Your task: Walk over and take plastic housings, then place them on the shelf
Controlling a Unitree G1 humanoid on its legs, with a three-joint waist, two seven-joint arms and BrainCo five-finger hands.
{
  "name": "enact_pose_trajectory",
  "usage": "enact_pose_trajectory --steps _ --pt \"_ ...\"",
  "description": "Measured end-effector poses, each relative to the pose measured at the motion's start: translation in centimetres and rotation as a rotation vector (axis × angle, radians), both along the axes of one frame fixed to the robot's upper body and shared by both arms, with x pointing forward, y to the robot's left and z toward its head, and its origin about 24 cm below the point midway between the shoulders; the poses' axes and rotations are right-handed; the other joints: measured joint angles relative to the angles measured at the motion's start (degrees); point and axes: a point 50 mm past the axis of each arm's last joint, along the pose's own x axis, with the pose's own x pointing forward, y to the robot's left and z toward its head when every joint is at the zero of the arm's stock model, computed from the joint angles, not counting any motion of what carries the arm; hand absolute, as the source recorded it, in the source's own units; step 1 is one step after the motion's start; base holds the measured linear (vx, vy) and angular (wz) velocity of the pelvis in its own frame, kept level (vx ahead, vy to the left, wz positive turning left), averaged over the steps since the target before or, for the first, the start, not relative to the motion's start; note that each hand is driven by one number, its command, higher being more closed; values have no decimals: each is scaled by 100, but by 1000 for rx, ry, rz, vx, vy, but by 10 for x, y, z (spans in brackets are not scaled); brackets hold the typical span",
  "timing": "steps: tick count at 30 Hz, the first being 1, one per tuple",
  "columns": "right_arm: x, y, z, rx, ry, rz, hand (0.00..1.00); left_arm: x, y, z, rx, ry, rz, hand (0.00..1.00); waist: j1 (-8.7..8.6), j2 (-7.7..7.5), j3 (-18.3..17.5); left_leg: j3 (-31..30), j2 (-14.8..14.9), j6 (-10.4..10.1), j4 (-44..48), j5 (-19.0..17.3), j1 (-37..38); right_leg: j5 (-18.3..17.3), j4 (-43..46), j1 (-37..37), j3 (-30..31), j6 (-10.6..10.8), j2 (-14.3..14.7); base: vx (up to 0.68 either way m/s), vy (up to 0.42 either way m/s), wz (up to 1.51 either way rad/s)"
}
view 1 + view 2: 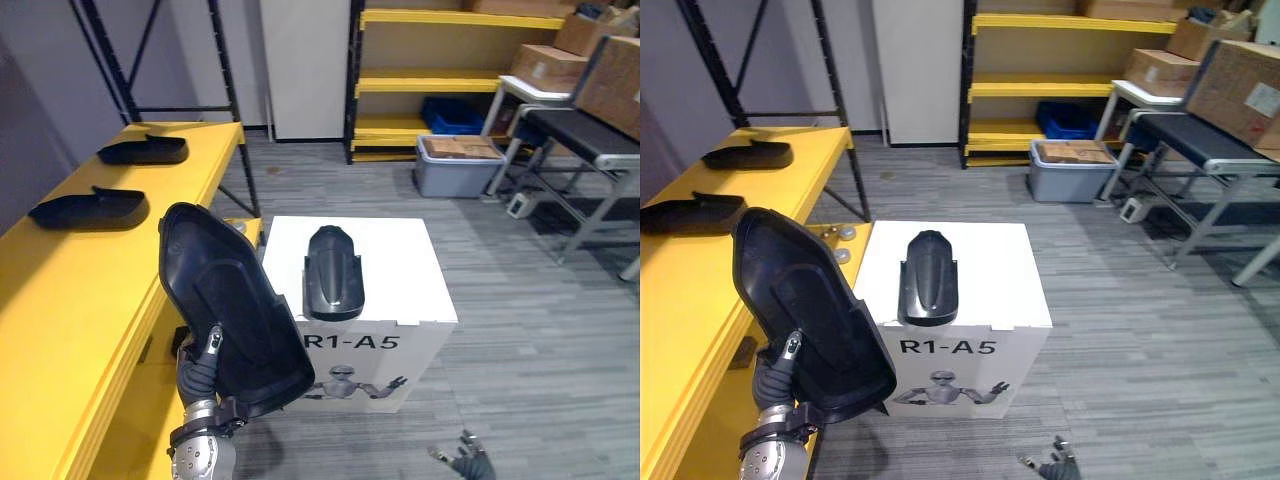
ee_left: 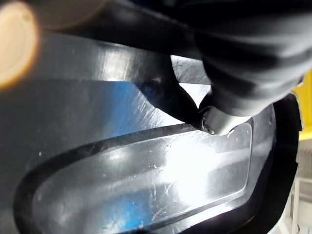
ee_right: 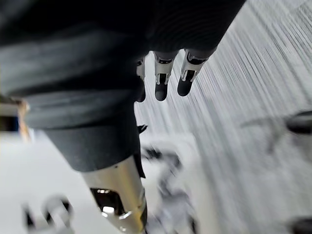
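My left hand (image 1: 203,372) is shut on a large black plastic housing (image 1: 230,305), held upright beside the yellow shelf (image 1: 70,300); its hollow inner side (image 2: 146,161) faces the wrist camera. A second black housing (image 1: 332,272) lies on top of the white box (image 1: 400,270). Two more housings (image 1: 90,209) (image 1: 145,151) rest on the yellow shelf top at the left. My right hand (image 1: 468,462) hangs low over the floor, fingers (image 3: 161,80) straight and holding nothing.
A black rack frame (image 1: 225,80) stands behind the shelf. At the back are yellow shelving (image 1: 440,80), a grey bin (image 1: 455,165) of cartons, a blue crate (image 1: 455,115), and at the right a conveyor table (image 1: 590,140) with cardboard boxes (image 1: 610,80).
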Motion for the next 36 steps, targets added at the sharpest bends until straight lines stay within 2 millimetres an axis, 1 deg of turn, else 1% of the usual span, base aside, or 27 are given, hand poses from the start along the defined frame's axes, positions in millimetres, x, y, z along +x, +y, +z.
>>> enact_pose_trajectory --steps 2,3,4,5,6,8,9,10,11,13,15,16,17,18,19,20,22,23,24,25,26,27,28,29,30,33,36 --pt "10 6 1 0 -15 42 0 3 -4 8 4 -33 -19 100 141 -18 164 -537 -155 25 166 102 -346 -141 209 -5 -618 25 -127 -2 -22 141" --pt "14 6 2 -1 -26 46 0 4 -5 11 6 -45 -20 100 145 -20 209 -600 -212 62 254 70 -486 -158 248 -4 -807 33 -166 -22 -7 146" --pt "20 5 4 -9 -40 52 0 4 -5 14 7 -57 -20 100 143 8 219 -331 -181 211 358 -60 -709 -159 245 14 -1186 35 -231 -8 6 170" --pt "27 4 6 -28 -52 65 0 6 -6 17 8 -70 -27 100 139 -71 285 316 -89 281 516 -207 -910 -157 239 66 -1597 35 -368 29 35 213" --pt "31 -1 8 -53 -57 78 0 7 -7 17 7 -71 -32 100 139 -49 346 1244 149 432 925 -350 -1136 -159 239 197 -1994 39 -463 67 40 185" --pt "37 -10 11 -89 -63 91 0 7 -8 15 5 -63 -27 100 133 56 376 2352 496 480 1350 -329 -1210 -189 290 497 -2457 86 -486 120 67 153" --pt "38 -13 10 -96 -57 94 0 7 -7 14 3 -55 -15 100 143 31 365 2440 376 518 1309 -313 -1170 -193 350 603 -2646 92 -625 142 106 130" --pt "40 -13 10 -99 -57 97 0 7 -7 14 4 -55 -9 100 159 23 353 2386 263 539 1238 -304 -1183 -204 344 613 -2686 101 -682 154 166 105" --pt "47 -11 11 -102 -62 110 0 9 -7 15 3 -59 -4 100 168 -68 341 2228 -20 580 1000 -271 -1180 -227 223 649 -2693 102 -801 141 193 87" --pt "56 -7 11 -101 -65 136 0 14 -9 8 0 -30 -14 100 130 -79 379 2086 -415 614 876 -278 -1180 -185 35 817 -2726 111 -989 169 190 78" --pt "56 -6 9 -107 -50 154 0 15 -10 6 20 -6 -22 100 96 -72 383 1876 -551 703 942 -303 -1137 -158 563 797 -2816 80 -1203 141 123 53" --pt "54 -6 8 -114 -33 162 0 17 -11 6 38 -5 -34 100 59 -14 410 1733 -603 761 954 -320 -1027 -113 1113 766 -2820 9 -1374 125 85 69" --pt "51 -7 7 -118 -20 165 0 19 -14 8 51 -9 -44 100 23 -10 456 1564 -649 814 947 -355 -896 8 1783 668 -2701 -182 -1564 160 98 92" --pt "48 -7 6 -124 -10 173 0 24 -18 10 56 -19 -59 100 -84 20 500 1296 -674 843 915 -379 -737 208 2690 399 -2164 -578 -1687 165 85 103" --pt "47 -6 5 -126 -6 180 0 29 -20 11 68 -23 -60 100 -132 63 557 1068 -680 844 870 -380 -636 -48 3169 115 -1501 -496 -1549 199 72 109" --pt "47 -5 5 -128 -6 193 0 33 -21 13 83 -26 -57 100 -189 40 564 894 -684 842 821 -377 -551 -320 3443 -188 -826 -445 -1307 181 33 99" --pt "46 0 6 -125 -15 211 0 42 -28 15 111 -33 -66 100 -232 -3 595 534 -798 857 763 -389 -365 -840 3453 -855 595 -143 -718 128 -6 92" --pt "43 1 6 -124 -13 208 0 45 -32 17 111 -42 -78 100 -231 -16 591 438 -851 859 759 -395 -333 -904 3350 -1015 885 -47 -598 89 -45 88" --pt "43 2 8 -122 -28 202 0 49 -40 21 104 -62 -105 100 -240 -13 614 277 -920 843 767 -417 -273 -995 3046 -1240 1350 100 -410 83 -89 87" --pt "42 4 8 -116 -36 198 0 52 -48 24 97 -79 -127 100 -235 -13 613 157 -944 811 836 -467 -243 -1015 2624 -1384 1679 174 -261 86 -108 83" --pt "41 6 8 -112 -37 196 0 53 -51 26 93 -86 -136 100 -223 -18 615 106 -944 795 871 -507 -234 -1007 2372 -1422 1761 174 -216 87 -133 68" --pt "39 10 10 -103 -51 188 0 54 -55 27 89 -92 -145 100 -204 -88 563 40 -957 740 968 -627 -206 -920 1820 -1424 1764 115 -226 85 -118 41" --pt "39 14 10 -95 -54 187 0 54 -55 27 88 -93 -143 100 -192 -161 513 30 -973 729 997 -701 -191 -809 1581 -1412 1720 101 -262 150 -182 39" --pt "37 21 9 -81 -53 201 0 54 -56 27 85 -90 -141 100 -195 -294 386 50 -978 710 1048 -831 -174 -418 1339 -1346 1587 116 -332 217 -236 24" --pt "34 23 8 -74 -47 201 0 54 -59 27 83 -91 -153 100 -178 -293 310 114 -862 637 1104 -953 -139 -136 1158 -1203 1438 159 -308 229 -251 19" --pt "32 28 7 -58 -34 199 0 55 -70 29 76 -103 -201 100 -181 -206 120 400 -393 384 1211 -1066 -114 5 680 -871 1192 38 12 263 -265 9" --pt "30 28 6 -56 -27 196 0 61 -82 30 77 -109 -252 100 -200 -217 40 461 -248 269 1209 -1077 -26 34 419 -643 1130 -7 157 196 -122 3"
